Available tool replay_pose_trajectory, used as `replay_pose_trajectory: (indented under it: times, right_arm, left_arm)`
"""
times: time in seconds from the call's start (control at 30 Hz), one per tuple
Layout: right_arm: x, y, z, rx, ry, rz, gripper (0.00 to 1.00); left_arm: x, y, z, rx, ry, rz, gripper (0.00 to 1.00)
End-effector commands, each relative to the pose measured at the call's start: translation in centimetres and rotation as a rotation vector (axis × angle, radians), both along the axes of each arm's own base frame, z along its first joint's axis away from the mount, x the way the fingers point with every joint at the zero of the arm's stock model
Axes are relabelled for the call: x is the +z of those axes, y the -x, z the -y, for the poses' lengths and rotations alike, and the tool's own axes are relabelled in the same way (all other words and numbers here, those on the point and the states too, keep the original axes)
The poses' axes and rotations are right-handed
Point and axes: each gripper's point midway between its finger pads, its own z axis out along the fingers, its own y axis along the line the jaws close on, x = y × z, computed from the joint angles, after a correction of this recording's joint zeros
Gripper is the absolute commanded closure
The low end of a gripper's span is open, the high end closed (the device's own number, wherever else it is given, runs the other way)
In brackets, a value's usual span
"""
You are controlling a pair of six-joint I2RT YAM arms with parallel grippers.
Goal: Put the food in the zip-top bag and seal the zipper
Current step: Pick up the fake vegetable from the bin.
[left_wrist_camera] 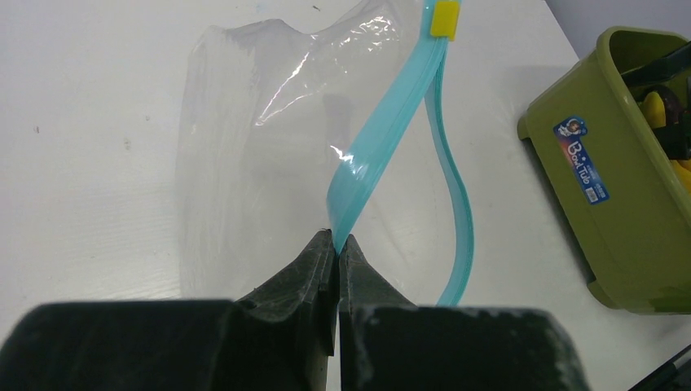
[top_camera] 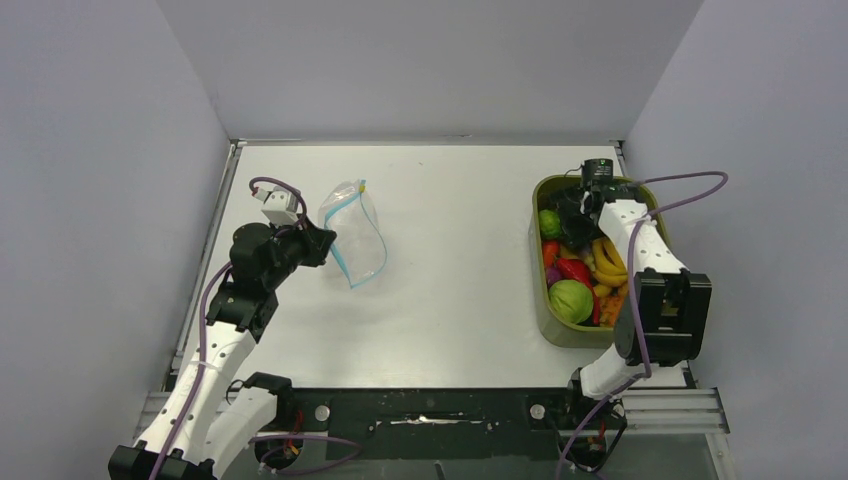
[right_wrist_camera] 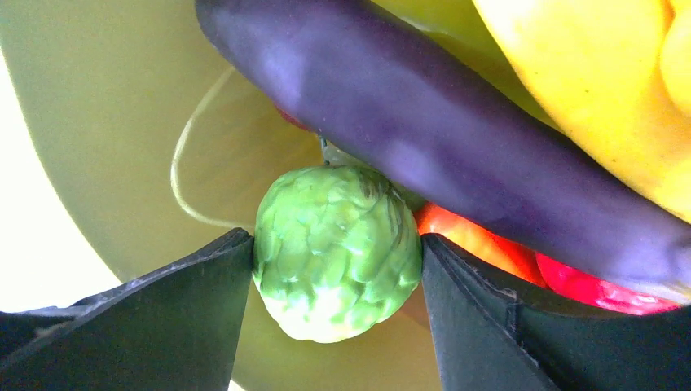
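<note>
The clear zip-top bag lies on the white table at the left, its mouth gaping. My left gripper is shut on one side of the teal zipper, and the other side curves away to the right. A yellow slider sits at the far end. The food fills the olive bin at the right. My right gripper is down in the bin with both fingers pressed against a small bumpy green fruit. A purple eggplant and a yellow banana lie just above it.
The bin also holds a large green cabbage, bananas and a red pepper. In the left wrist view the bin stands to the right of the bag. Grey walls close in the table on three sides.
</note>
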Motion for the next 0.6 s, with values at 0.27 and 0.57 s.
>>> replay_pose_trajectory:
  times: [0.27,0.57]
  right_arm:
    - [5.1,0.2,2.0,-0.045,0.107,0.178,0.35]
    - [8.9,1.5,3.6,-0.037,0.236,0.289,0.36]
  left_arm:
    - [1.6,-0.1,-0.1,0.001,-0.009,0.068,1.0]
    - [1.8,0.0,-0.3,0.005,-0.008,0.081,1.0]
